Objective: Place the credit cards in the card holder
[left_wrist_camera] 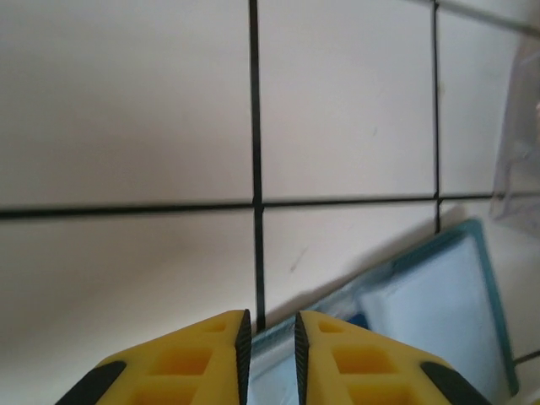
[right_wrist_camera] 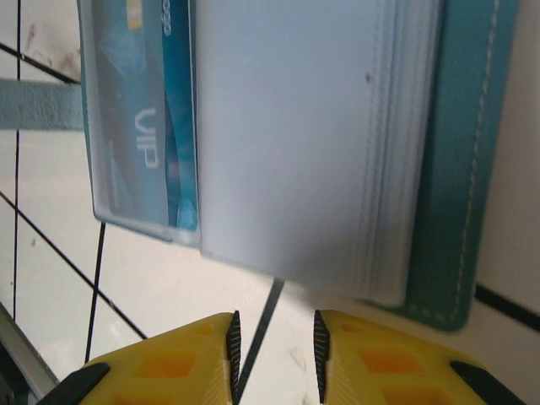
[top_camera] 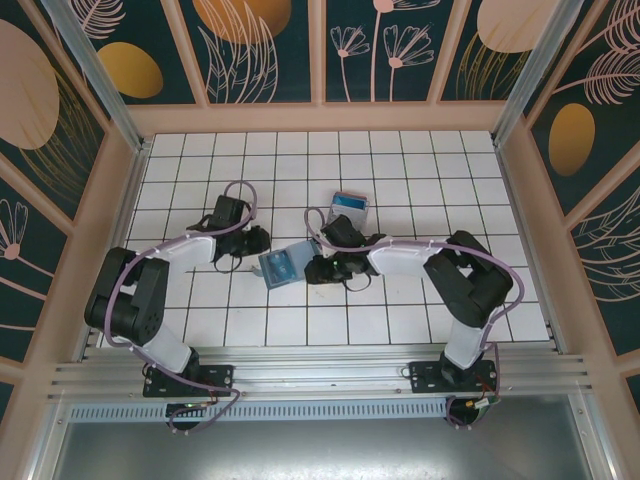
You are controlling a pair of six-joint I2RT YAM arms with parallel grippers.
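Card holder [top_camera: 281,267] lying open between grippers on tiled table [top_camera: 300,322]; blue VIP card [right_wrist_camera: 143,126] showing inside it; left gripper [left_wrist_camera: 270,354] and right gripper [right_wrist_camera: 272,354] hovering, jaws narrowly parted, gripping nothing.

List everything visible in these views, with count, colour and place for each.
card holder: one, dark teal outside and light blue inside, lying open on the tiles between the two grippers
credit card: one, blue, marked VIP, under a clear sleeve of the card holder
clear tray: one, transparent with something blue-grey in it, on the tiles beyond the right gripper
table: one, white tiles with dark joints
wall panels: several, dark teal with pink and orange plant drawings, around the table
left gripper: one, yellow fingers with black pads, slightly apart, nothing between them, at the card holder's left side
right gripper: one, same colours, slightly apart, empty, at the card holder's right side
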